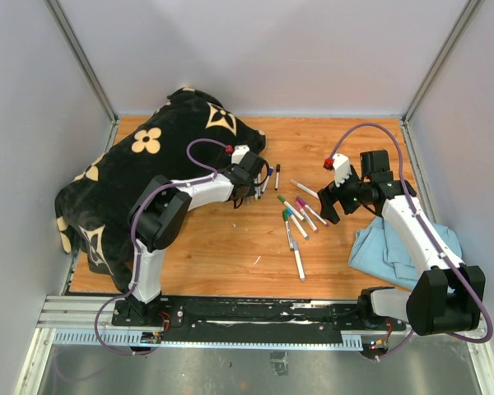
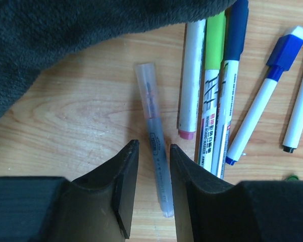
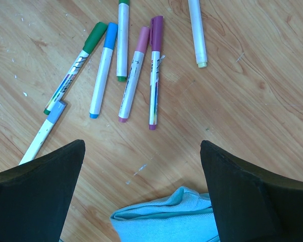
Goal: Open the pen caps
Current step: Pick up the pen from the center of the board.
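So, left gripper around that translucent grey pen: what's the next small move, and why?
Probably close the left gripper on the barrel of the translucent grey pen: its fingers straddle it with a sliver of wooden table showing on one side, so nothing is gripped yet. The clear plastic cap lies ahead of the fingers, uncovered.

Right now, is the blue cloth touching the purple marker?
Apart. The right wrist view shows a stretch of bare wooden tabletop between the blue cloth and the near end of the purple marker.
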Robot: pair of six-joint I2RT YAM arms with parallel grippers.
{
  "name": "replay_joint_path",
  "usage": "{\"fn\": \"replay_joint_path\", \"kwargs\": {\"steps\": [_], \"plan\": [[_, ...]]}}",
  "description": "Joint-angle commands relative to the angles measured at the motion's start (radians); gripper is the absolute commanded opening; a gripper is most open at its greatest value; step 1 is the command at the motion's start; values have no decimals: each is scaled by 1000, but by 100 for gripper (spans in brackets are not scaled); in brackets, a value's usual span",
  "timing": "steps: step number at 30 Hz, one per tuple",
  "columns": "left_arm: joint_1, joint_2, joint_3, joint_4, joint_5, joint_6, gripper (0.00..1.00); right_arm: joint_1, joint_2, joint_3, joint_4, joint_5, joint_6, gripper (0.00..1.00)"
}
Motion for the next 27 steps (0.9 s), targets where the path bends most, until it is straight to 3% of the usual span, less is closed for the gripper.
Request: {"fn": "replay_joint_path", "kwargs": {"steps": [1, 12, 18, 20, 24, 27], "plan": [[-3, -6, 6, -30, -11, 5, 37, 17, 8, 26, -12, 12, -20, 98], [-24, -23, -44, -75, -4, 34, 32, 29, 12, 30, -17, -4, -16, 98], [-30, -46, -119, -69, 6, 42, 26, 59, 20, 37, -31, -94, 3, 98], [-31, -49, -135, -70, 17, 42, 22, 73, 21, 38, -31, -139, 14, 98], [-30, -104, -205, -35, 38, 33, 4, 95, 17, 38, -28, -277, 41, 98], [-30, -183, -284, 9, 39, 24, 0, 98, 4, 28, 16, -396, 104, 98]]}}
